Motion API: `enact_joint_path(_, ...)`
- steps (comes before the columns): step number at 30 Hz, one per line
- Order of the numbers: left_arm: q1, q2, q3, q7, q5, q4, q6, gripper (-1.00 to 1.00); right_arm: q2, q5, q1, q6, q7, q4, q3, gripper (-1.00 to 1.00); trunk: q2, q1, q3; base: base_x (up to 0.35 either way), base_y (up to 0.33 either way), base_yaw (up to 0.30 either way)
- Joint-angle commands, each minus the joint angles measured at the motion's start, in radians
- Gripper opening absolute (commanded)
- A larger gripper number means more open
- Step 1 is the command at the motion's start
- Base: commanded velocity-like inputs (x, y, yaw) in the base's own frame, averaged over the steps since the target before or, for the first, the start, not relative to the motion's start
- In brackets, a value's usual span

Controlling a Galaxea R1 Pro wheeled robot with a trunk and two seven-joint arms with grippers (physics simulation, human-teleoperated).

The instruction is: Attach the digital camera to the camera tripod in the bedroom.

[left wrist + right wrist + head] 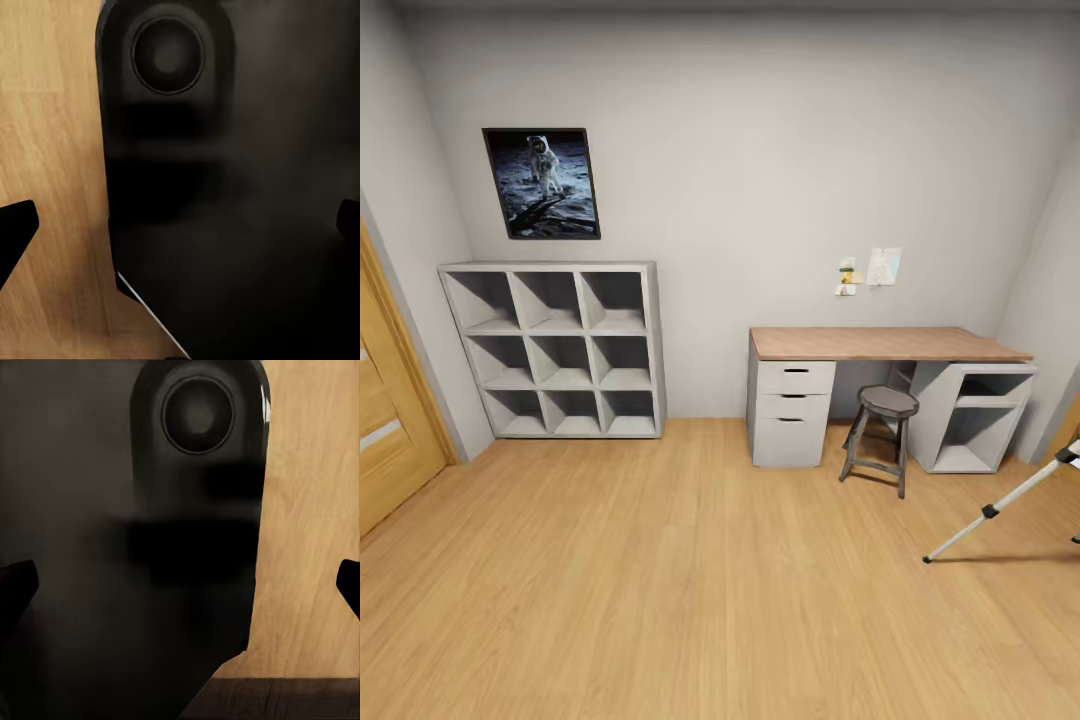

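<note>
Against a white bedroom wall (760,150), a wood-topped surface (880,343), stool (882,432), cube shelf (555,350) and astronaut poster (542,183) face a camera tripod (1000,505) leg; both grippers' fingers (15,232) spread, empty.

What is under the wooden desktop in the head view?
Under the desktop: a three-drawer unit at one end, an open shelf unit at the other, a round stool between. Drawer contents are hidden.
</note>
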Motion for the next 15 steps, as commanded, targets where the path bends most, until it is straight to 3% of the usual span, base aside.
enact_joint_path(1, 0.003, -0.003, 0.006, -0.002, -0.002, -0.006, -0.006, 1.00, -0.002, 0.006, -0.002, -0.006, -0.003, 0.000, 0.006, 1.00, 0.000, 0.000, 0.000, 0.000, 0.000, 0.000)
enact_joint_path(15, 0.003, -0.005, 0.013, -0.002, 0.001, -0.025, -0.013, 1.00, -0.011, 0.009, -0.002, -0.010, -0.001, 0.000, 0.006, 1.00, 0.000, 0.000, 0.000, 0.000, 0.000, 0.000)
